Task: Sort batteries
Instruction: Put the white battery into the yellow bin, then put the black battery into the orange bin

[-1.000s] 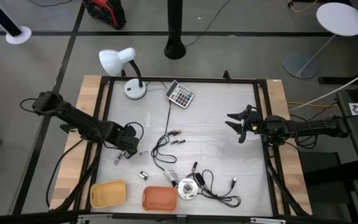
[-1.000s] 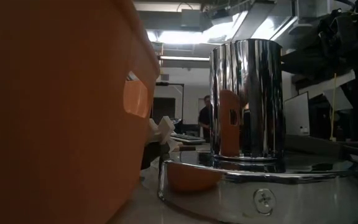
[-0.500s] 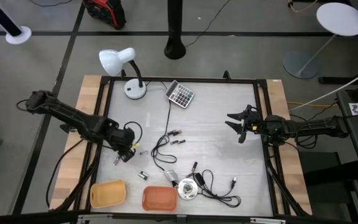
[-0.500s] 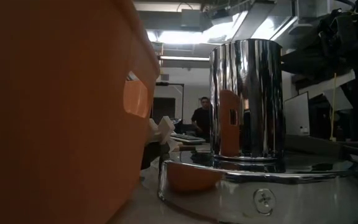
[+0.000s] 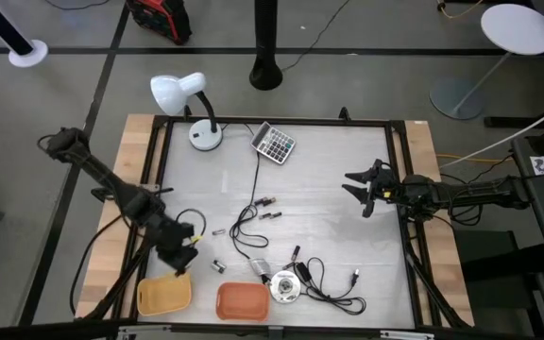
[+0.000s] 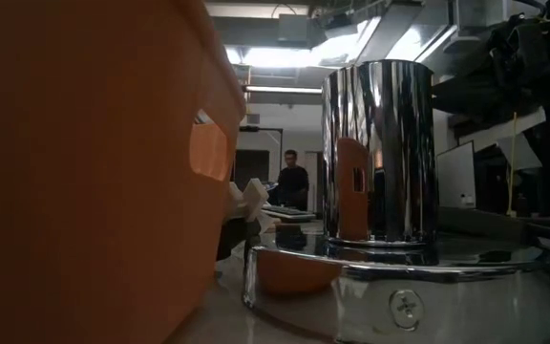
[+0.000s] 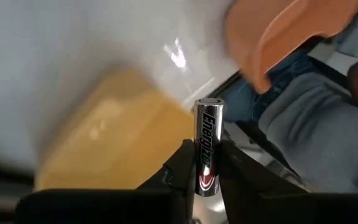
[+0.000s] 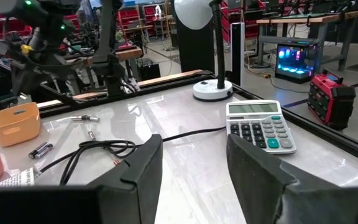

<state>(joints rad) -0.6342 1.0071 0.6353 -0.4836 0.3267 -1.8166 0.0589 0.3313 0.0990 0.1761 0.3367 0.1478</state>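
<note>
**Left gripper held one battery near the yellow tray**

We saw the left gripper (image 5: 179, 247) at the front left of the table (image 5: 338, 189), just beside the yellow tray (image 5: 163, 294). In the left wrist view its fingers (image 7: 180, 169) were closed on an Energizer battery (image 7: 206, 146), which stood upright between them, with the yellow tray and the orange tray (image 7: 284, 31) behind it. Other batteries lay on the table: two small ones (image 5: 218, 266) near the trays, and a few thin ones (image 5: 269, 209) in the middle beside the black cable (image 5: 249, 227). The right gripper (image 5: 364, 187) waited at the right side of the table, its fingers (image 8: 143, 171) partly open and holding nothing. The calculator (image 5: 274, 143) and the white desk lamp (image 5: 182, 99) stood at the far edge
</note>
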